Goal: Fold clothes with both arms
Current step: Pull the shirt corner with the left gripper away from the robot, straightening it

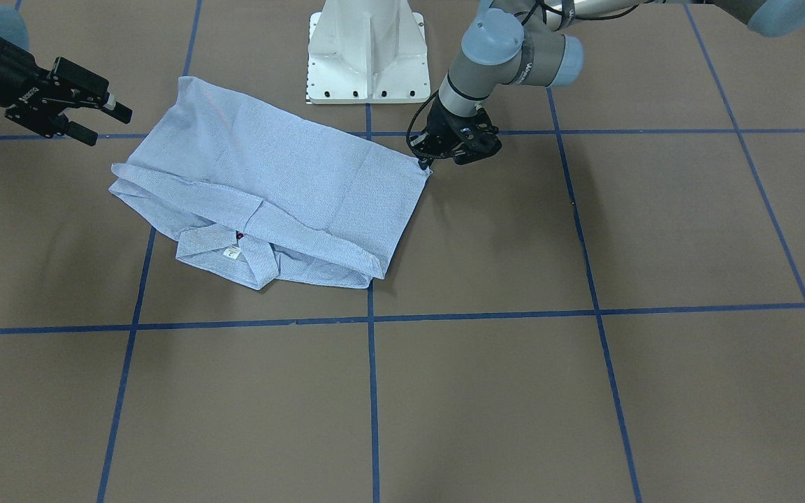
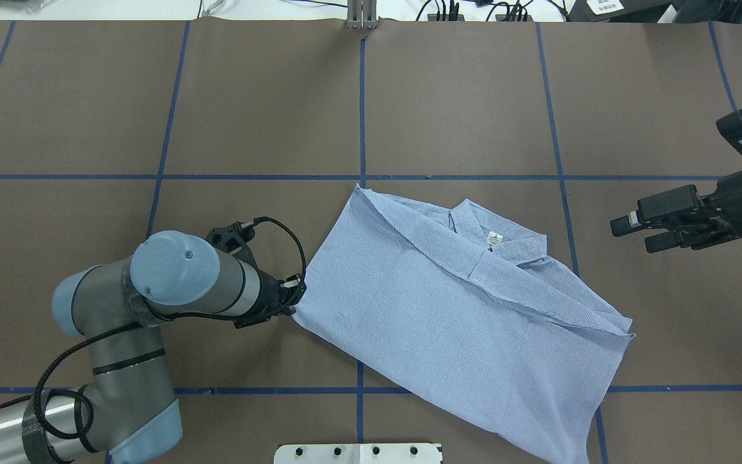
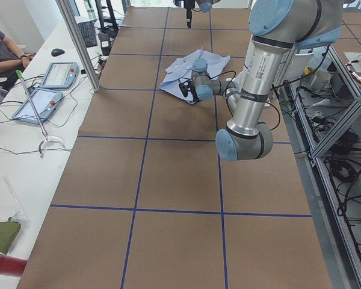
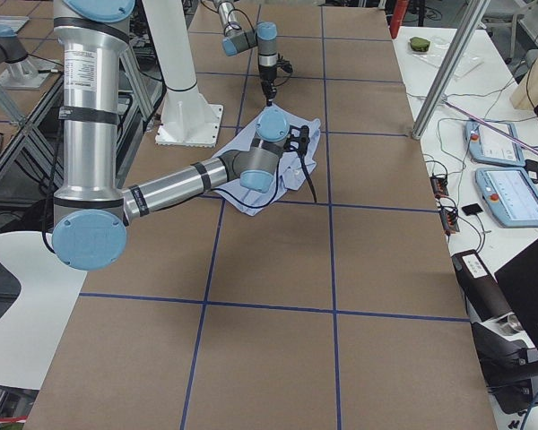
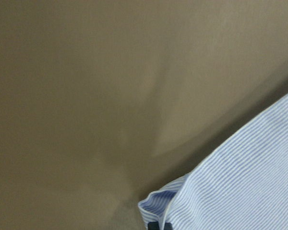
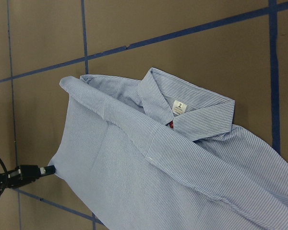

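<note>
The blue-and-white striped shirt (image 1: 270, 188) (image 2: 461, 303) (image 6: 134, 167) lies folded flat on the brown table. Its collar and white neck label (image 1: 233, 251) (image 6: 179, 106) face away from the robot. My left gripper (image 1: 425, 165) (image 2: 294, 301) is down at the shirt's corner nearest my left arm, shut on that corner. In the left wrist view the pinched corner (image 5: 158, 203) is held slightly off the table. My right gripper (image 1: 103, 122) (image 2: 635, 233) hovers open and empty beyond the shirt's other end, clear of the cloth.
The white pedestal base (image 1: 367, 56) (image 2: 358, 453) stands just behind the shirt. Blue tape lines (image 1: 371, 318) divide the table into squares. Beside the table are control tablets (image 3: 57, 75) (image 4: 493, 143) and a seated person (image 3: 0, 48).
</note>
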### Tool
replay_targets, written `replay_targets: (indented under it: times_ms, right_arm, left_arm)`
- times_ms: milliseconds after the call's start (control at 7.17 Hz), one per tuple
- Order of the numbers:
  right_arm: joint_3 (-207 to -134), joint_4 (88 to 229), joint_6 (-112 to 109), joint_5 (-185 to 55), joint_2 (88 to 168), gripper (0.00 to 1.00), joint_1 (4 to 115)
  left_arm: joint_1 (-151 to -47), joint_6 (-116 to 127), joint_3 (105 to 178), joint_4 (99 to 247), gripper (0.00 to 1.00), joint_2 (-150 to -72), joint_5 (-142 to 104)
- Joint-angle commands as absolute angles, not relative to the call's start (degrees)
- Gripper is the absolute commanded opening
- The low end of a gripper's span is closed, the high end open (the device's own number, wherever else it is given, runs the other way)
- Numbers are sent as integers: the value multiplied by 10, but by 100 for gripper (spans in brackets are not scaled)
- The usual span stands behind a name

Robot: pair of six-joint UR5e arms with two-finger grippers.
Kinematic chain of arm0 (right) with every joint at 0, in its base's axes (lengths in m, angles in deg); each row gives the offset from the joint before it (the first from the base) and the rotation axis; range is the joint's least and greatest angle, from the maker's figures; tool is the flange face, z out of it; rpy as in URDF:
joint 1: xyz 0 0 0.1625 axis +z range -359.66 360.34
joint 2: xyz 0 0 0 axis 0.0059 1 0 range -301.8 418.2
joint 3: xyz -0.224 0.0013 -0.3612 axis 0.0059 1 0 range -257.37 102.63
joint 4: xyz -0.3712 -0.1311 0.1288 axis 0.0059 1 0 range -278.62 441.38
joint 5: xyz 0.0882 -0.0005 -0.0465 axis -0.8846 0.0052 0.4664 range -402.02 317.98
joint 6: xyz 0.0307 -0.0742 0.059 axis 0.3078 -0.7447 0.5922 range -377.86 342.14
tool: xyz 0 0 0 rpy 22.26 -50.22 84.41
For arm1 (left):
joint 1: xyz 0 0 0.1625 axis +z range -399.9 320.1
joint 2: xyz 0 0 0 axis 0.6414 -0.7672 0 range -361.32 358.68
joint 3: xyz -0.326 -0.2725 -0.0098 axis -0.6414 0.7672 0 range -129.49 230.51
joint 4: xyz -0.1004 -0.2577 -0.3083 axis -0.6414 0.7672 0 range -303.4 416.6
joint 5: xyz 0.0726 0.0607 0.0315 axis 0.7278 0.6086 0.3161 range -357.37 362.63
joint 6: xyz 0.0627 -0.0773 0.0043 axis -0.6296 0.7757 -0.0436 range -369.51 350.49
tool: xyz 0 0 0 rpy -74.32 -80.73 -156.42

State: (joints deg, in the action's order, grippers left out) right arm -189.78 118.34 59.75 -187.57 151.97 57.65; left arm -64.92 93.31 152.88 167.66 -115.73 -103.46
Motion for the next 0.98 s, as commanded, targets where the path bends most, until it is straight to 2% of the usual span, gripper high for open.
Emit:
replay_targets:
  times_ms: [0,418,697,837]
  right_arm:
    - [-1898,1183,598,-1876,1519,100,577]
    - [-1896,1183,598,-1872,1521,100,577]
    - [-1896,1183,598,-1872,1521,100,577]
    - [-1895,1183,598,-1872,1520,100,576]
  left_arm:
    - [-732,840,1503,1671,0,-1178,-1036]
    - [-786,758,1330,1719,0,-1299,-1033]
    - [-814,735,1152,1893,0,-1357,-1032]
    - [-827,707,1131,1904,0,-1366,-1031]
